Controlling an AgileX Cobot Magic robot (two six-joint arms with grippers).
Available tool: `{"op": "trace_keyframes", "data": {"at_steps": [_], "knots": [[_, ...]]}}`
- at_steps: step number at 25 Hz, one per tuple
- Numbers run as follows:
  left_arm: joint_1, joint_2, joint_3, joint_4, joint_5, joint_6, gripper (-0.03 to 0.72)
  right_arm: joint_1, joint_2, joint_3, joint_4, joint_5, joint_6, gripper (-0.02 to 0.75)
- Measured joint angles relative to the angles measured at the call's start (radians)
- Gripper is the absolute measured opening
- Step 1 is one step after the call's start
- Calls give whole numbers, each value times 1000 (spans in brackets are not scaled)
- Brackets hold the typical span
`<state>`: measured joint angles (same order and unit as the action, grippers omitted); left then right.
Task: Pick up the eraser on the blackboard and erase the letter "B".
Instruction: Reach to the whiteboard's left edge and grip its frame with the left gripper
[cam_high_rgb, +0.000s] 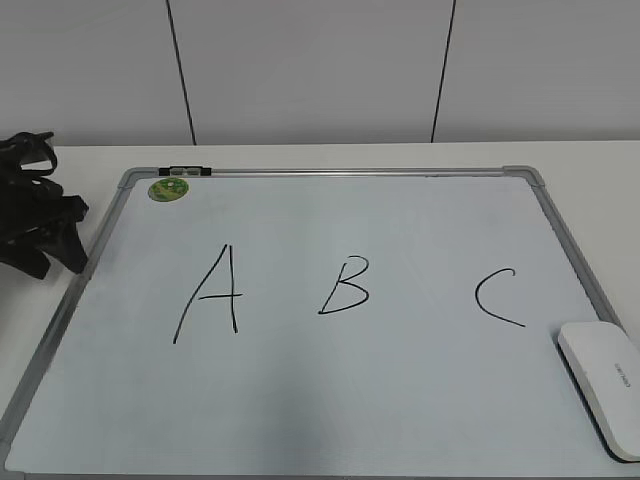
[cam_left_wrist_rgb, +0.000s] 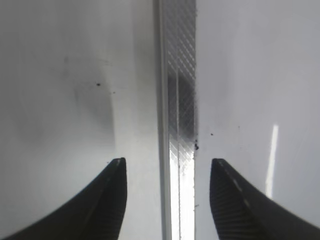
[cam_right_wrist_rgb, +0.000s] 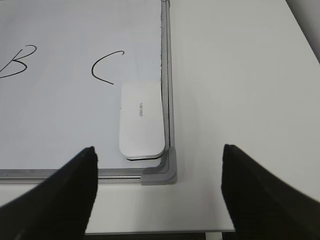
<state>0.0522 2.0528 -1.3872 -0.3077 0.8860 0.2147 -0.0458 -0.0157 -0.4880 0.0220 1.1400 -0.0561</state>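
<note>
The white eraser (cam_high_rgb: 603, 385) lies on the whiteboard (cam_high_rgb: 400, 400) at its near right corner; it also shows in the right wrist view (cam_right_wrist_rgb: 141, 121), against the board's right frame. The black letter "B" (cam_high_rgb: 345, 285) is in the board's middle, between "A" (cam_high_rgb: 210, 293) and "C" (cam_high_rgb: 497, 297); "B" (cam_right_wrist_rgb: 16, 62) and "C" (cam_right_wrist_rgb: 104, 67) show in the right wrist view. My right gripper (cam_right_wrist_rgb: 159, 150) is open and empty, above the table short of the board's corner cap (cam_right_wrist_rgb: 162, 173). My left gripper (cam_left_wrist_rgb: 168, 162) is open and empty over the board's metal frame (cam_left_wrist_rgb: 178, 100). Only my left gripper shows in the exterior view.
A round green sticker (cam_high_rgb: 168, 188) and a black clip (cam_high_rgb: 185, 172) are at the board's far left corner. My black left gripper is at the left of the table. White table surface (cam_right_wrist_rgb: 240, 75) runs right of the board to an edge.
</note>
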Motion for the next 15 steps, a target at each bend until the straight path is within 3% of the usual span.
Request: {"op": "trace_keyframes", "data": {"at_steps": [15], "knots": [[0,24,0,-2,-32,33,387,0,0,0,0,0,0,573]]}}
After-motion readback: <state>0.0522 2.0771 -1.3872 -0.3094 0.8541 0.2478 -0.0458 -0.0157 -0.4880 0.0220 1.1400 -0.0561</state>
